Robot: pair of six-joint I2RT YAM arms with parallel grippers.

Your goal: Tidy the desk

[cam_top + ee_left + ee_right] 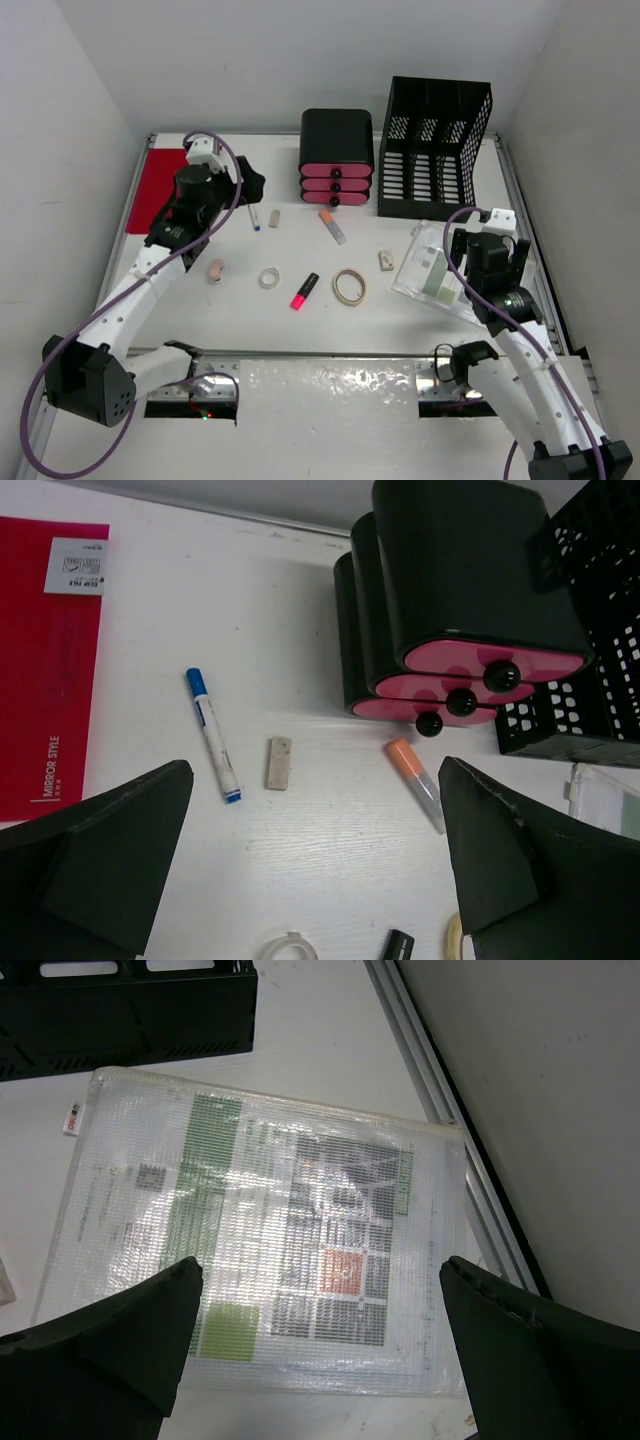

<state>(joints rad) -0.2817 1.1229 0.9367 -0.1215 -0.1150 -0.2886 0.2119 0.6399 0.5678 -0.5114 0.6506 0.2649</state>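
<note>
Closest in, the black fingers of the left gripper — spread fully apart, holding nothing. Same for the right gripper: jaws wide and empty, hanging over a clear document pouch.

Beneath both, the desk, white, railed along its edges. Scattered across its middle:
- blue marker
- small beige eraser
- orange-capped pen
- pink highlighter
- tan tape roll and a white one

Against the back, a black drawer box with pink fronts, and beside it a black file rack. Red folder at the far left corner.

Probably nothing tidied yet. Likely first picks split by reach — marker and eraser nearer the left gripper, pouch nearer the right.
- **Marker:** below and slightly left of the left gripper's centre. Long axis crosswise to the line between the fingers, but the gripper must turn downward before a straight drop and pinch.
- **Pouch:** just in front of the rack, long side lying along the right gripper's opening.
</note>
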